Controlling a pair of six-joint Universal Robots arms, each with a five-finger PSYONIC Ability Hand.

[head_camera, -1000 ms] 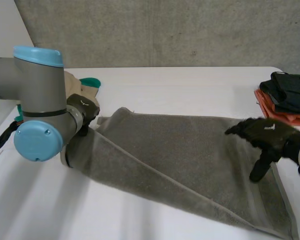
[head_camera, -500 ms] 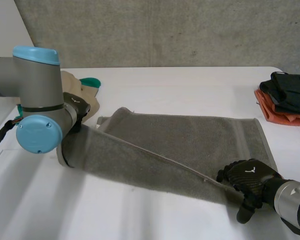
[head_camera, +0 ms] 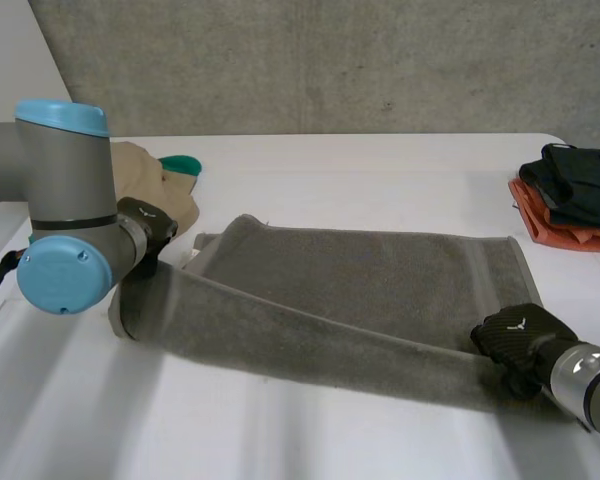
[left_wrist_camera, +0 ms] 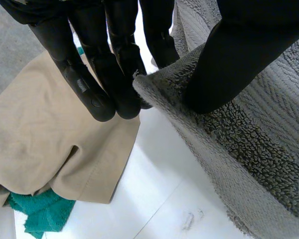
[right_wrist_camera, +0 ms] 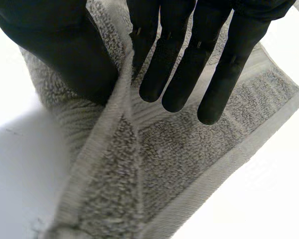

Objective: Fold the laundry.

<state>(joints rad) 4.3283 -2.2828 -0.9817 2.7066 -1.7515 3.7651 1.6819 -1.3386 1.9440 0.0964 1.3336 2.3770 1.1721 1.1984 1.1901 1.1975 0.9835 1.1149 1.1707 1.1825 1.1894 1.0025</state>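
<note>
— Where's the laundry?

— The grey terry towel (head_camera: 380, 275) lies across the middle of the white counter (head_camera: 360, 165). Its far part lies flat, and its near edge is raised in a long band that runs from the left centre of the head view down to the lower right

— And your robot hands?

— My left robot hand (head_camera: 152, 230) is at the band's left end, at the left centre of the head view. In its wrist view it is clamped on the towel's corner, with the fluffy edge pinched between the thumb and the fingertips (left_wrist_camera: 124, 102). My right robot hand (head_camera: 515, 338) is at the lower right, on the other end. There the hemmed edge runs up between my thumb and my straight fingers (right_wrist_camera: 182, 74) and is nipped between them

— Anything else around?

— A crumpled beige cloth (head_camera: 160, 190) sits just behind my left robot hand, with a bit of green cloth (head_camera: 182, 163) at its far side. At the right edge, well apart from the towel, a folded black garment (head_camera: 580, 185) lies on an orange garment (head_camera: 555, 230)

— Does the towel touch the beige cloth?

— I can't tell; they are close in the left wrist view
</note>
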